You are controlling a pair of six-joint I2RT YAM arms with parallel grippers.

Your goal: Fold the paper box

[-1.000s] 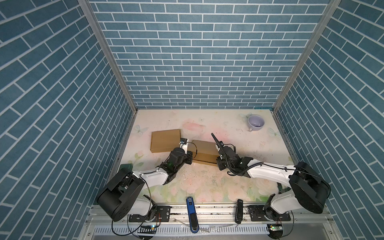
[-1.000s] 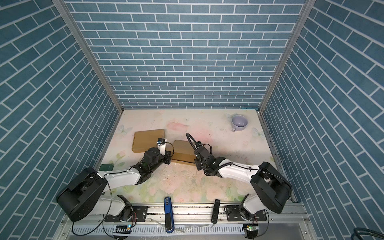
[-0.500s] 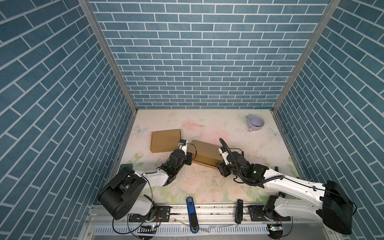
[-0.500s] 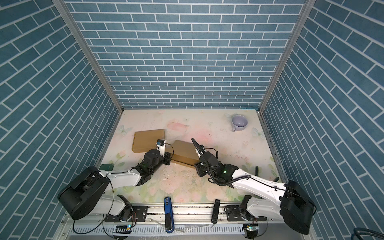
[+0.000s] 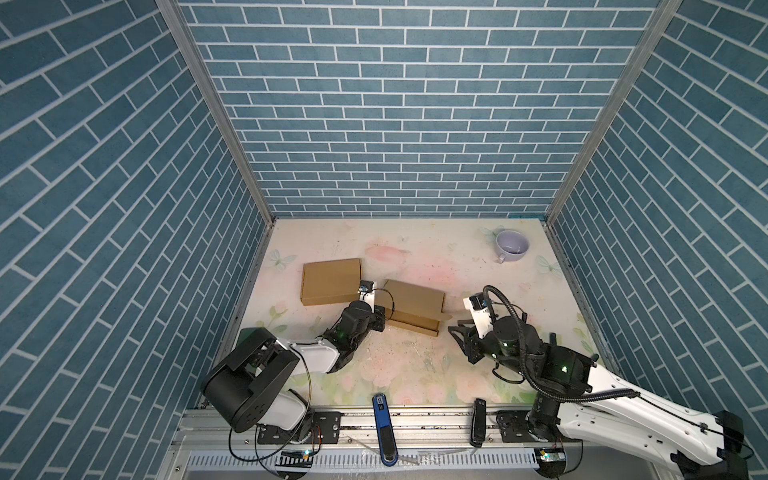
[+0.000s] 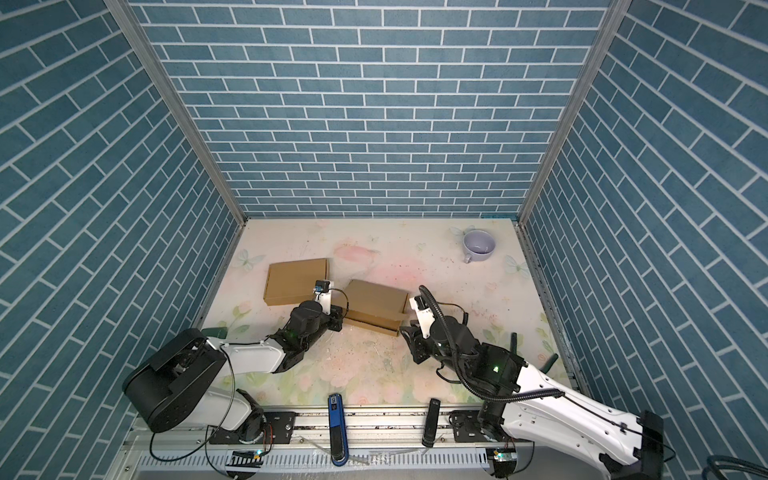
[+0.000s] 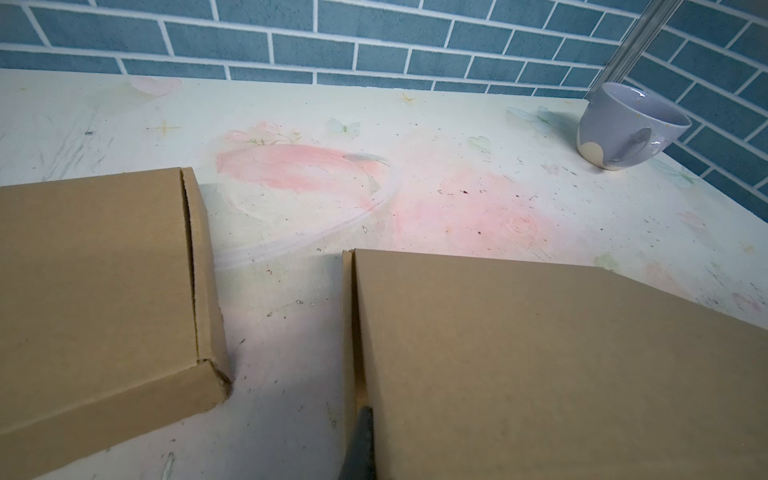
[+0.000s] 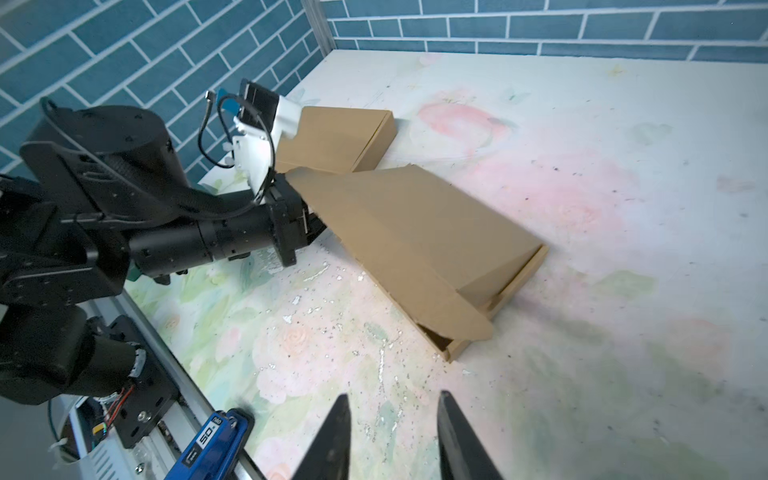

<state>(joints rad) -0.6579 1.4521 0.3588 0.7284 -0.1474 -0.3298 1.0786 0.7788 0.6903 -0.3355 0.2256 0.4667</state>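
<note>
Cardboard box [image 5: 415, 301] lies crosswise, perhaps slightly skewed.

We see just one finger [image 7: 361, 440] of the left gripper [image 8: 308, 224]; the paper box [image 7: 540, 353] hides the rest of it.

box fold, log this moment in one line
left gripper: shut on box corner | right gripper: open, clear of box | lid: raised, untucked
</note>
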